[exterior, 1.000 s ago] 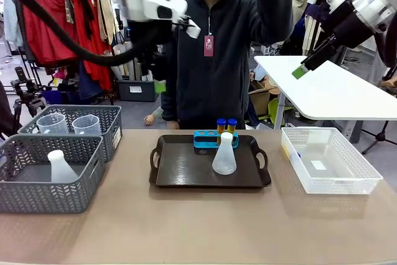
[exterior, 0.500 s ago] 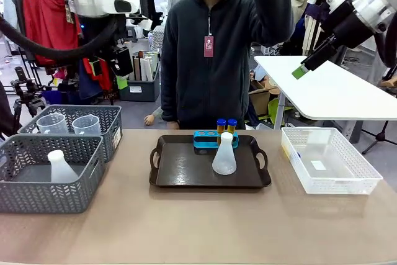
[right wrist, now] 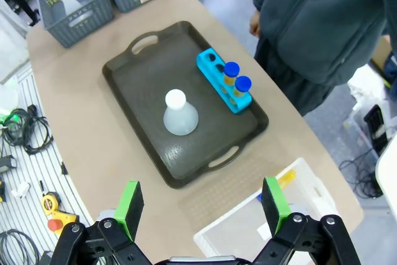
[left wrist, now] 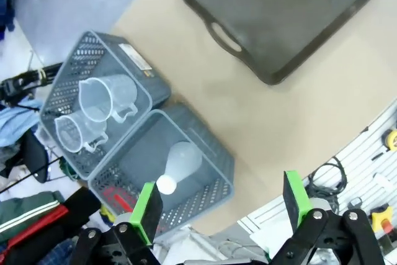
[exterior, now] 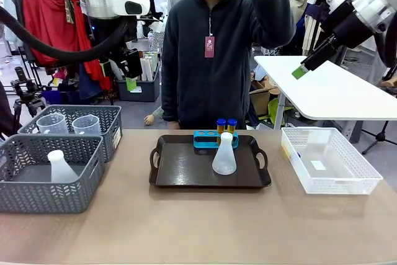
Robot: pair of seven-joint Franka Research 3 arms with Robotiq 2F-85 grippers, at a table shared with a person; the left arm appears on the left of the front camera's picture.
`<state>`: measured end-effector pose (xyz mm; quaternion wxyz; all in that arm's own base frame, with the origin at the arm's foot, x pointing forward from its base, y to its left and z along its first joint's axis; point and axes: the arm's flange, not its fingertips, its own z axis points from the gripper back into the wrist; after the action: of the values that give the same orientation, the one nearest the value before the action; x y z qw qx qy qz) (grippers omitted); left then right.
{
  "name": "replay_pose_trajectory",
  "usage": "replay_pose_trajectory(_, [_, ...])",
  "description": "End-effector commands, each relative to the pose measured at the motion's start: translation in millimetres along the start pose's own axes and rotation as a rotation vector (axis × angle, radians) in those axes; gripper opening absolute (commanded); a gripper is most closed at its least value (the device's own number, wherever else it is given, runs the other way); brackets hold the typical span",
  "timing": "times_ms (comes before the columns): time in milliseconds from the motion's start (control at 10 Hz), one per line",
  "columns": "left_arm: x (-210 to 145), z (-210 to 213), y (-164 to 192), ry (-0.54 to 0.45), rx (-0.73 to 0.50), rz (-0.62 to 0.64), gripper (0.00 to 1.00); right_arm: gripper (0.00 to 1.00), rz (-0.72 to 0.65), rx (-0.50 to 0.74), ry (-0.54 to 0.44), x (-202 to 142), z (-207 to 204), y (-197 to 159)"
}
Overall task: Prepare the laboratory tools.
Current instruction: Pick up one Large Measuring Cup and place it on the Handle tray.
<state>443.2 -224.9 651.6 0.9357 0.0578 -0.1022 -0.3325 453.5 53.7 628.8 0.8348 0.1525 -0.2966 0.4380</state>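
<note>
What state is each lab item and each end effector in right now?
Translucent white conical flask on black plastic tray: upright.
Second translucent white flask in near grey mesh basket: upright.
Two clear handled measuring beakers in far grey mesh basket: upright, empty.
Two small blue-capped test tubes of yellow liquid: capped, standing in blue rack.
Left end effector: open, empty, raised.
Right end effector: open, empty, raised.

Black tray (exterior: 186,175) mid-table (exterior: 198,234), blue rack (exterior: 203,139) at its far edge. At left, near basket (exterior: 37,198) and far basket (exterior: 115,125), touching. White bin (exterior: 347,184) at right. Person (exterior: 217,72) in dark fleece stands behind. Second white table (exterior: 347,94) beyond, right.
</note>
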Motion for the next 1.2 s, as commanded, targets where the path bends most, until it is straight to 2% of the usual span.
replay_pose_trajectory(0, [-2.5, -21.4, 30.9, 0.019, 0.008, 0.185, 1.0, 1.0, 0.002, 0.012, -0.014, 0.0, 1.2, 0.2])
replay_pose_trajectory(400, [-0.8, -76.5, 103.7, 0.063, -0.081, 0.361, 1.0, 1.0, 0.002, 0.012, -0.014, 0.0, 1.2, 0.2])
replay_pose_trajectory(600, [10.1, -103.8, 135.4, 0.041, -0.061, 0.486, 1.0, 1.0, 0.002, 0.012, -0.014, 0.0, 1.2, 0.2])
replay_pose_trajectory(700, [18.0, -118.3, 151.0, 0.061, -0.077, 0.547, 1.0, 1.0, 0.002, 0.012, -0.014, 0.0, 1.2, 0.2])
replay_pose_trajectory(900, [24.5, -142.7, 168.2, 0.11, -0.113, 0.612, 1.0, 1.0, 0.002, 0.012, -0.014, 0.0, 1.2, 0.2])
replay_pose_trajectory(1100, [7.9, -161.5, 185.4, 0.12, -0.094, 0.689, 1.0, 1.0, 0.002, 0.012, -0.014, 0.0, 1.2, 0.2])
